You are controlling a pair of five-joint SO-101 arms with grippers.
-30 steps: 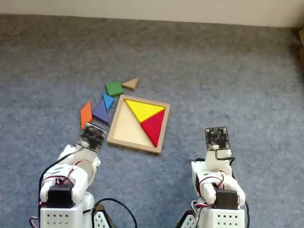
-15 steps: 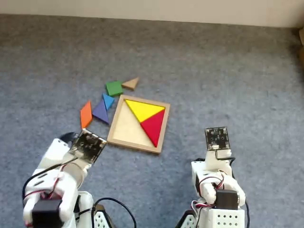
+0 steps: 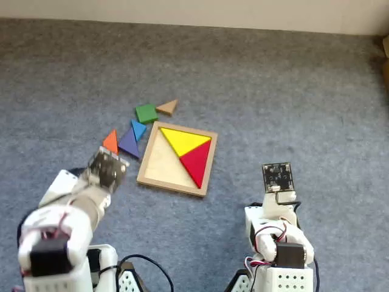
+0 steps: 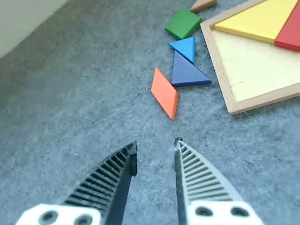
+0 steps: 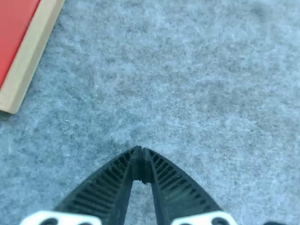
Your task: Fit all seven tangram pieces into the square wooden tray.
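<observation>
Count: one square wooden tray (image 3: 159, 164), centre-left of the high view, lying askew. Seven tangram pieces in total.
- In tray, 2: yellow large triangle (image 3: 182, 141) and red large triangle (image 3: 197, 161), edge to edge, filling the tray's upper-right half; the remaining floor is bare wood.
- Off tray, 5, clustered up and left of it: green square (image 3: 146, 113); tan small triangle (image 3: 167, 107) just beside the square; light blue small triangle (image 3: 139, 128); dark blue triangle (image 3: 129, 145) just beside the tray's left rim; orange parallelogram (image 3: 110, 141), farthest left.

Arms, 2, at the lower edge of the high view. Left gripper (image 4: 155, 143): claw parted to a moderate gap, nothing between the fingers, over bare carpet short of the parallelogram. Right gripper (image 5: 139, 150): tips pressed together, empty, over carpet to the right of the tray.

View differences: in the high view the left arm covers the parallelogram's lower end; the left wrist view gives it whole. The right wrist view catches one tray corner with a red edge.

Surface: grey-blue carpet (image 3: 273, 91). Pale wall (image 3: 194, 12) along the top of the high view
</observation>
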